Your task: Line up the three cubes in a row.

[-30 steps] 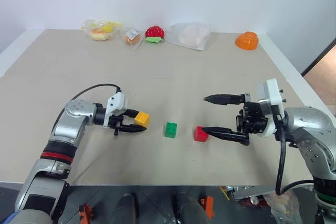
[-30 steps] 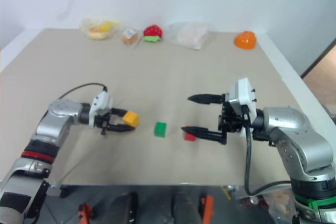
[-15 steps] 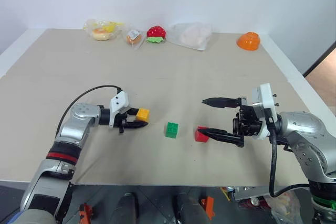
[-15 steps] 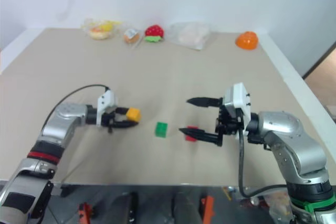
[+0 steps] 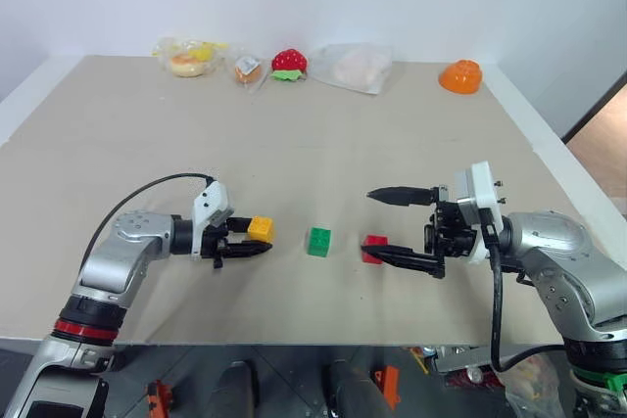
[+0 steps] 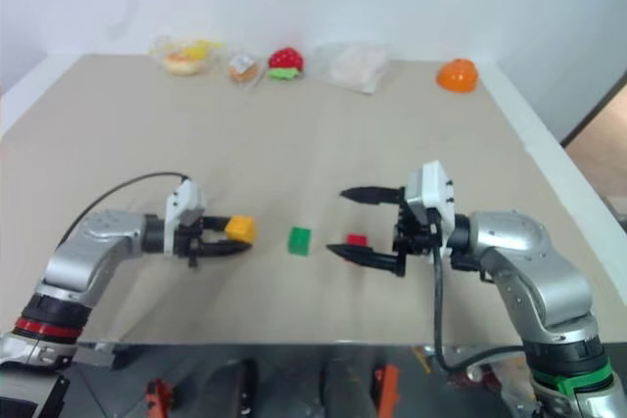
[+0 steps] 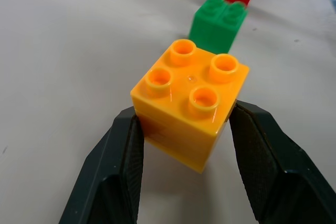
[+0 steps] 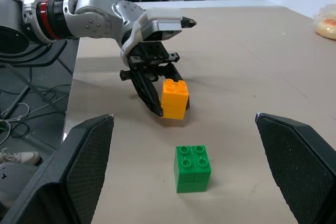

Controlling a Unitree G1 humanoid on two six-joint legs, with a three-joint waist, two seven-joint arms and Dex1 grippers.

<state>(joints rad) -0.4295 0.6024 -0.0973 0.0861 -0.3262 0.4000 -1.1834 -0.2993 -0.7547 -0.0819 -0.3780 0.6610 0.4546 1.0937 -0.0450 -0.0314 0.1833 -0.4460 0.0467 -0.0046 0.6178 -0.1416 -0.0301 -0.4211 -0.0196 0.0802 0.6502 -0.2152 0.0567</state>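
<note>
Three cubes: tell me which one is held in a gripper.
The yellow-orange cube, clamped between the left gripper's fingers. The green cube and the red cube sit free on the table, neither gripped.

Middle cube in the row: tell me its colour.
Green. It shows best in the right wrist view, between the orange cube and the camera.

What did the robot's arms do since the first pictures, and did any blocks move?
The left gripper kept its grip on the yellow block and drew it slightly back toward the robot. The open right gripper moved slightly left and down, still well above the red block. The green block and red block stayed put.
</note>
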